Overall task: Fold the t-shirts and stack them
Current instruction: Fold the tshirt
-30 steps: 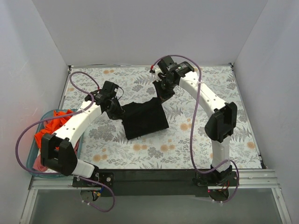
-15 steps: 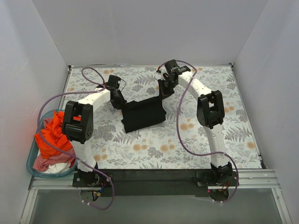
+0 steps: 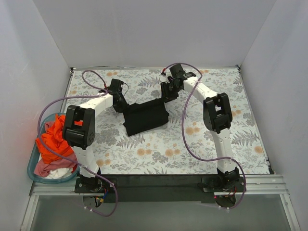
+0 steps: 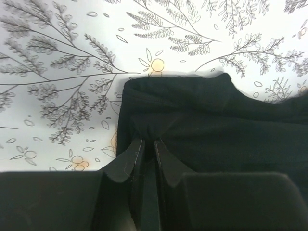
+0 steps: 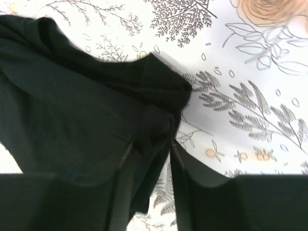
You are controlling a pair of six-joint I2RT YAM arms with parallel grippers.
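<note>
Both arms have drawn the black t-shirt (image 3: 146, 118) tighter and flatter than a second ago. The left gripper (image 4: 147, 144) pinches its far-left corner and the right gripper (image 5: 150, 143) is letting go of its far-right corner. It lies mid-table (image 3: 216, 144), so this fold looks nearly laid.

One plain black cloth t-shirt (image 3: 147, 118) is lying mid-worktop. One translucent teal plastic basket (image 3: 31, 166) is sitting at the left edge, holding three: one orange-red shirt (image 3: 50, 139), one dusty pink shirt (image 3: 42, 167), one white shirt (image 3: 60, 172). Two white robot arms are working, a left arm (image 3: 94, 102) and a right arm (image 3: 199, 89).
</note>
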